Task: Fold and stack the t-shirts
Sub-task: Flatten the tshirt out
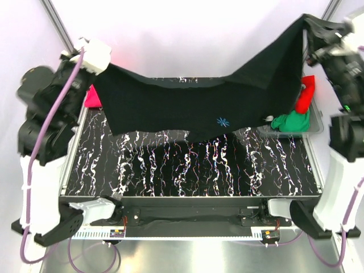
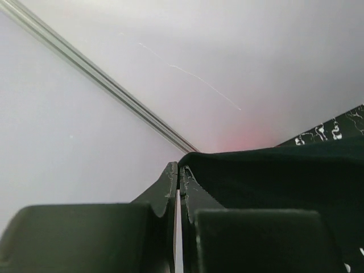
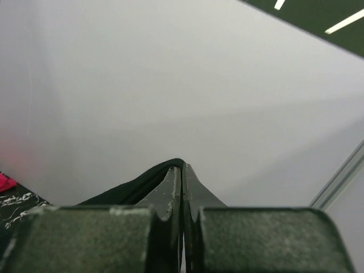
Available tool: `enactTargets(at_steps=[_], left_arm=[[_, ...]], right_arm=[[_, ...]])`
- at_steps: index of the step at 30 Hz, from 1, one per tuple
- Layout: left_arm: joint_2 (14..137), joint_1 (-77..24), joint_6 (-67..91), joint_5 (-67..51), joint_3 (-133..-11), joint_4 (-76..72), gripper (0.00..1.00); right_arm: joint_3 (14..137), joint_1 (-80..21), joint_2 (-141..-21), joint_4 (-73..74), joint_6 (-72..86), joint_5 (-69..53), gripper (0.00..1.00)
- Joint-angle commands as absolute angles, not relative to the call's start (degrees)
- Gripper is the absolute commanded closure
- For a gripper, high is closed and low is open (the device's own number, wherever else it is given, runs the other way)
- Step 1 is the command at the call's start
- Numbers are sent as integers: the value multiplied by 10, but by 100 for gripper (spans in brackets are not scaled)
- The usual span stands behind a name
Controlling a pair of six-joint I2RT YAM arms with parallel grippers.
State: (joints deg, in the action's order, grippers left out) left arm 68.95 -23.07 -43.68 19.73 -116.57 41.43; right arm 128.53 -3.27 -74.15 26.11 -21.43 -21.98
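Observation:
The large black t-shirt (image 1: 187,102) with a light-blue asterisk mark (image 1: 222,121) hangs spread in the air between both arms, sagging in the middle above the far half of the table. My left gripper (image 1: 101,63) is shut on its left corner, seen in the left wrist view (image 2: 178,170) with black cloth (image 2: 273,182) running right. My right gripper (image 1: 310,23) is shut on its right corner, higher up; the right wrist view (image 3: 182,168) shows cloth (image 3: 136,187) pinched at the tips. A pink-red tee (image 1: 92,98) lies behind at far left. Red (image 1: 306,94) and green (image 1: 291,121) tees lie at far right.
The black marbled table top (image 1: 187,170) spreads under the hanging shirt. A grey tray (image 1: 314,126) at the far right holds the red and green tees. White walls and metal frame posts (image 1: 57,23) enclose the back.

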Motion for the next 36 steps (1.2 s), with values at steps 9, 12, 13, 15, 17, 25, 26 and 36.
enactTargets(at_steps=[9, 12, 13, 15, 17, 25, 26, 36], left_arm=[[628, -233, -477, 158, -1266, 376, 100], [625, -230, -490, 163, -1272, 368, 100], [625, -229, -492, 164, -1274, 366, 100], [628, -225, -494, 170, -1272, 352, 100], [638, -225, -511, 180, -1255, 342, 100], [688, -225, -494, 236, -1146, 332, 100], [702, -223, -480, 243, -1140, 342, 100], [793, -201, -403, 186, -948, 341, 100]], right_arm=[[1430, -33, -695, 274, -258, -214, 100], [1465, -32, -714, 274, -276, -211, 100], [1471, -31, -718, 273, -283, -211, 100], [1477, -32, -733, 263, -302, -212, 100], [1474, -32, -752, 249, -310, -206, 100], [1376, -33, -835, 221, -309, -200, 100], [1355, -32, -858, 218, -308, -201, 100], [1249, -33, -1009, 190, -315, -249, 100]])
